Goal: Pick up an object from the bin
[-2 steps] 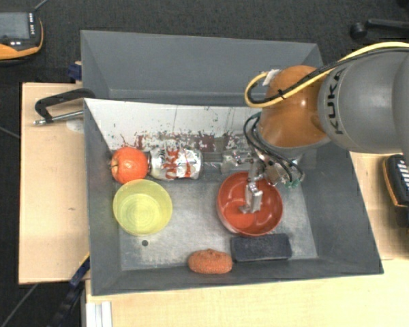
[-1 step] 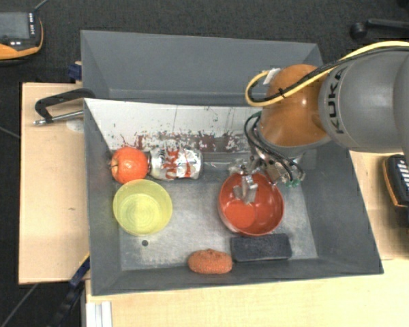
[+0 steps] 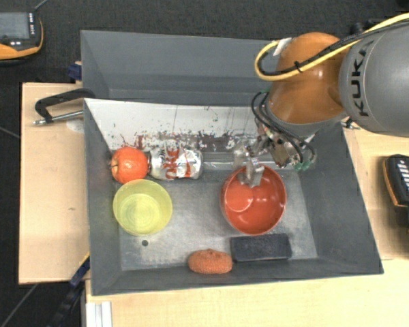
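Observation:
My gripper [image 3: 251, 172] reaches down from under the orange cover at the bin's right back, its metal fingertips at the back rim of a red bowl [image 3: 253, 204]. The bowl sits upright in the right middle of the bin floor. Whether the fingers clasp the rim is hidden by their own bulk. A black rectangular sponge [image 3: 260, 248] lies just in front of the bowl. A crushed red and white can [image 3: 176, 163] lies on its side to the left of the gripper, against the back wall.
An orange-red ball [image 3: 129, 165] rests at the back left beside the can. A yellow-green bowl [image 3: 142, 207] stands in front of it. A brown-orange scrubby lump [image 3: 210, 261] lies near the front wall.

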Controlling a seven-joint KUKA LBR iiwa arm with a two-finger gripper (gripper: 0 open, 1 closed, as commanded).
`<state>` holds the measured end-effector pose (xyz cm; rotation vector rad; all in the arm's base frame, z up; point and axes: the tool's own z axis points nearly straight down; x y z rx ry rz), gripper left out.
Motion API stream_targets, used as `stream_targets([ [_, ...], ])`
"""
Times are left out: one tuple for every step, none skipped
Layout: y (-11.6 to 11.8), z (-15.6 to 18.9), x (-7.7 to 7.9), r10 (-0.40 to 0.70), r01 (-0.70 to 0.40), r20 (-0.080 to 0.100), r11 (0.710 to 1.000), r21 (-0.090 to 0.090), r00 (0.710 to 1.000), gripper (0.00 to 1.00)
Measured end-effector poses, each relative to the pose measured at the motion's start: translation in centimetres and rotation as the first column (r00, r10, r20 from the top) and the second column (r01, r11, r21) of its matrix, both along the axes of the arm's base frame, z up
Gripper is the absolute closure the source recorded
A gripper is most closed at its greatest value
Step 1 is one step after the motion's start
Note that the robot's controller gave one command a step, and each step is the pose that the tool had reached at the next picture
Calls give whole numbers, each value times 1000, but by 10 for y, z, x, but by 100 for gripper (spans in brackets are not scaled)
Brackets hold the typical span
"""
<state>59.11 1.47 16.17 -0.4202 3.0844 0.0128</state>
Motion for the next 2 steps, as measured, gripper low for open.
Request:
stream_targets([
  [24,194,-24,28,-28,16,1000,1,999,100],
  [75,211,-38,11,-12,25,1000,6,1000,100],
])
